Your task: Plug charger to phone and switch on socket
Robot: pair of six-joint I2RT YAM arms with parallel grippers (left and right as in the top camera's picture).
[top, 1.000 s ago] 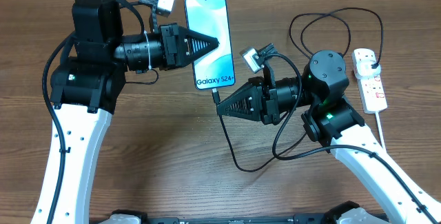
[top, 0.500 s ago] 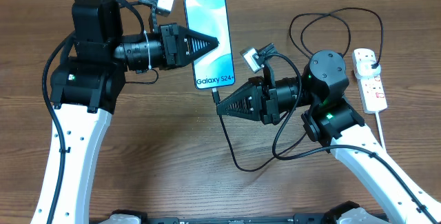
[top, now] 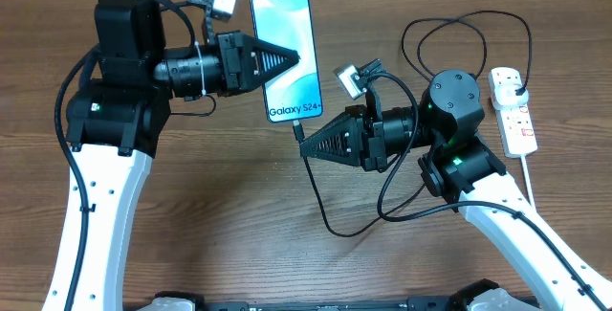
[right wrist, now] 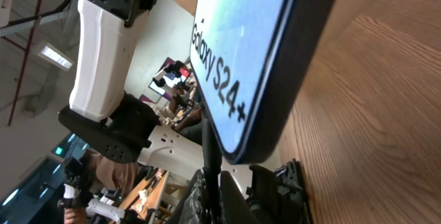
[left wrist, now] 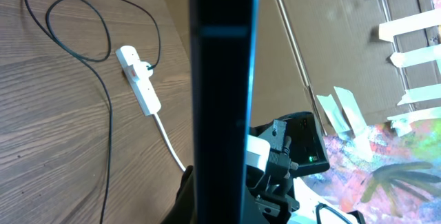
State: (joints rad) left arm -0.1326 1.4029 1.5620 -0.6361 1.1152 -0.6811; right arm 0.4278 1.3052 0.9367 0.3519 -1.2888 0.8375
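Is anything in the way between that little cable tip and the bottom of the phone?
Nothing visible. The charger tip, pinched in the right fingers, sits right at the bottom edge of the phone, with no object between them. I can't tell whether it has already entered the port.

My table (top: 239, 187) is brown wood. The white socket (top: 513, 110) lies flat on it, over on my right side. Its white cord (top: 528, 172) runs back toward me. The thin black cable (top: 466, 16) lies in a big loop beside the socket, with one end plugged into it.
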